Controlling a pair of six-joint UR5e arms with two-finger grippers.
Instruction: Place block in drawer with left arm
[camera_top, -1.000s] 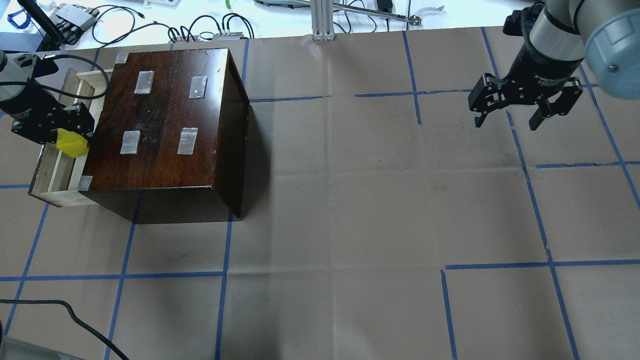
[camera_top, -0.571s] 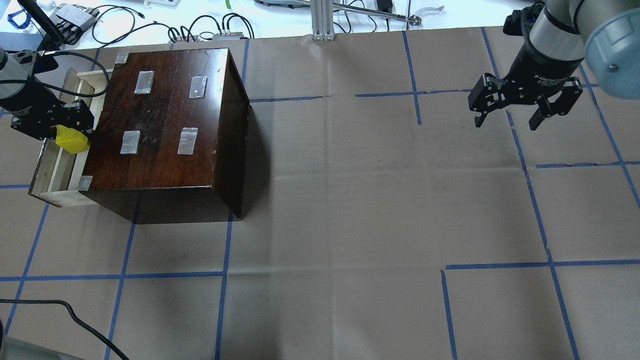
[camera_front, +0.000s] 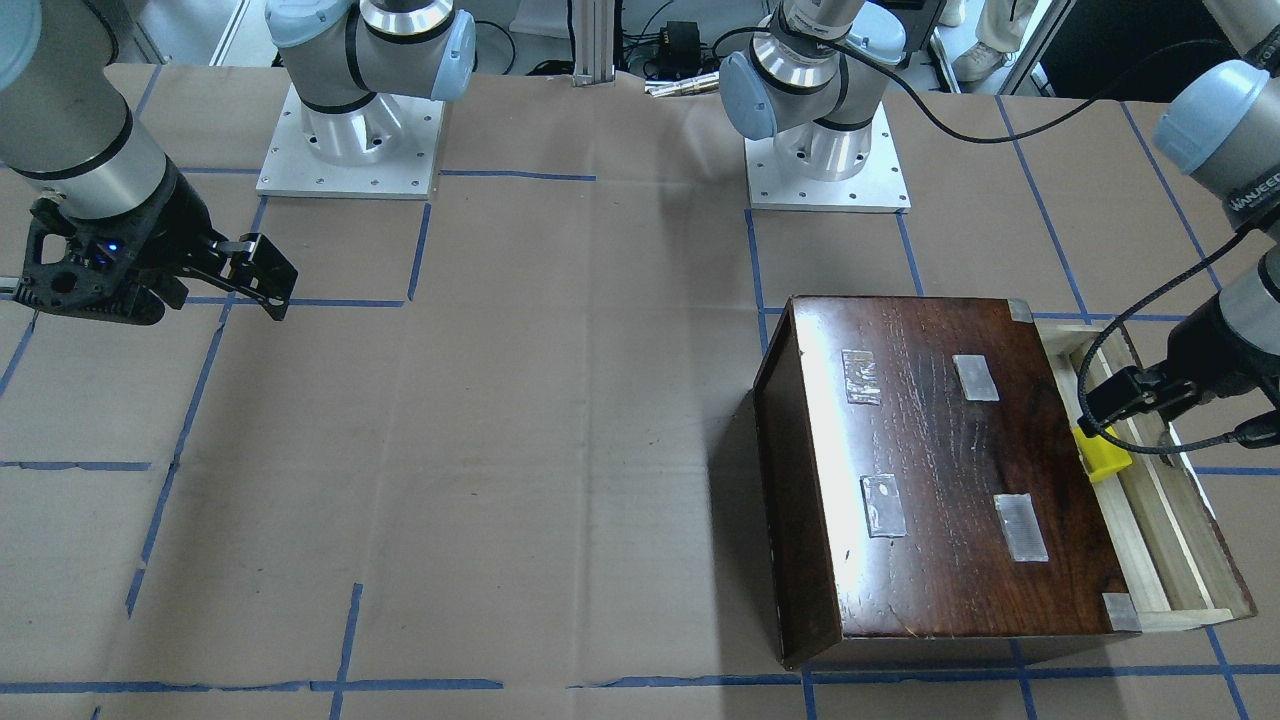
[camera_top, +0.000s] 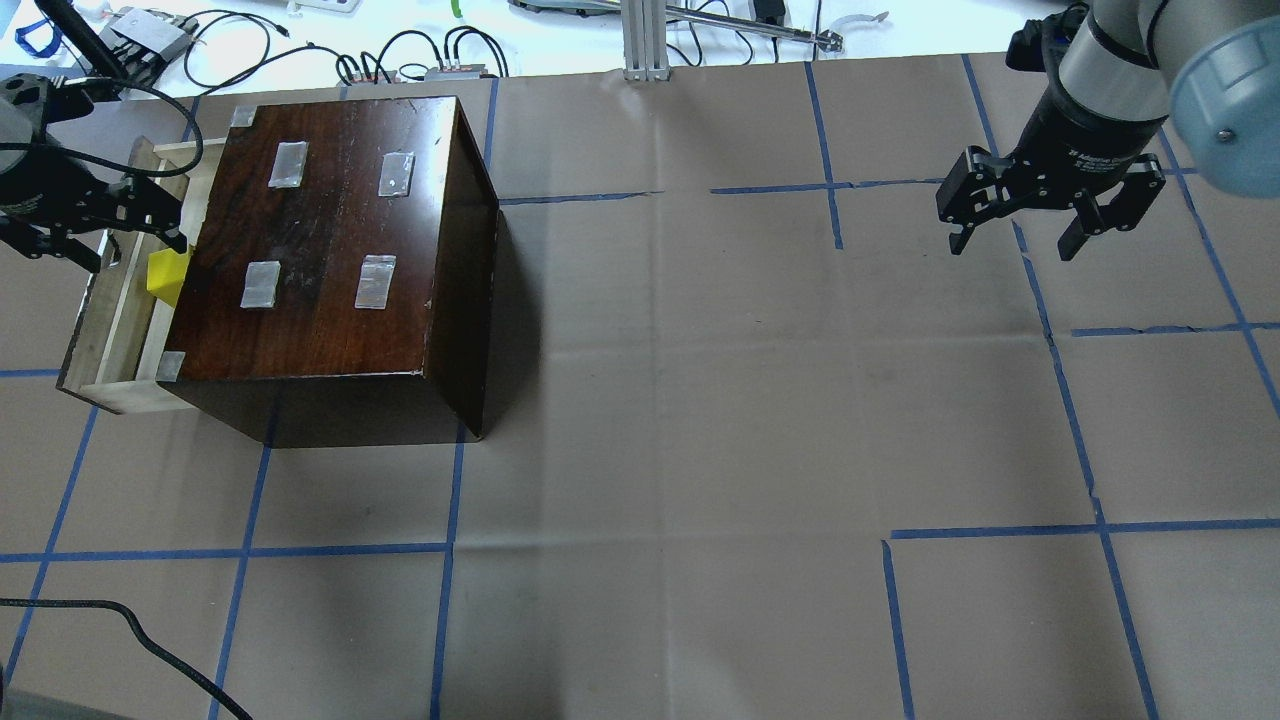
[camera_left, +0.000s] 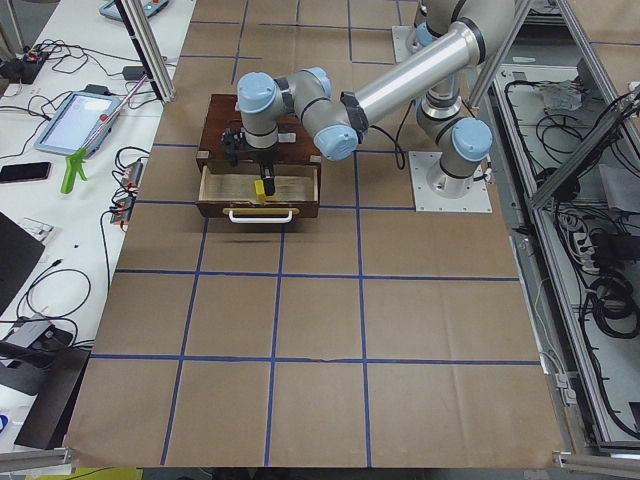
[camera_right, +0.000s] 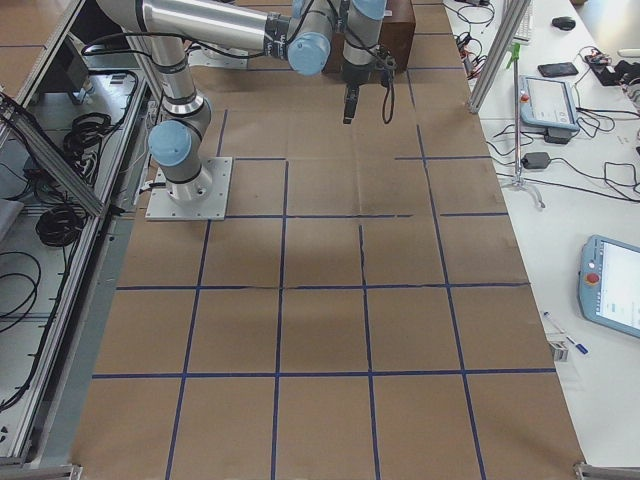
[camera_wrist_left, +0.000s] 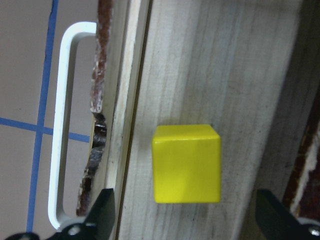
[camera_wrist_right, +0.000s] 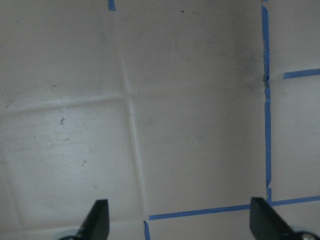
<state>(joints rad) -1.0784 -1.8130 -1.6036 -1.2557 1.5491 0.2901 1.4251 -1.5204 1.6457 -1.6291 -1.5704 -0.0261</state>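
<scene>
Left pincer (camera_wrist_left: 187, 217) agape — block (camera_wrist_left: 186, 163) in drawer (camera_wrist_left: 235, 75)

A robotics lab, no doubt about it — the left arm (camera_front: 800, 70) and the right arm (camera_front: 370, 45) sit bolted to metal plates (camera_front: 290, 180) on a worktop (camera_top: 700, 400) papered in brown and gridded with blue tape (camera_top: 1000, 531). An aluminium post (camera_top: 643, 40) stands at the far edge, with cables (camera_top: 365, 68) tangled on the white bench (camera_top: 560, 40) behind. Off to the side, a touchscreen controller (camera_right: 612, 285) lies on another bench (camera_right: 600, 200) — and looped wiring (camera_right: 50, 200) hangs behind the robot.
</scene>
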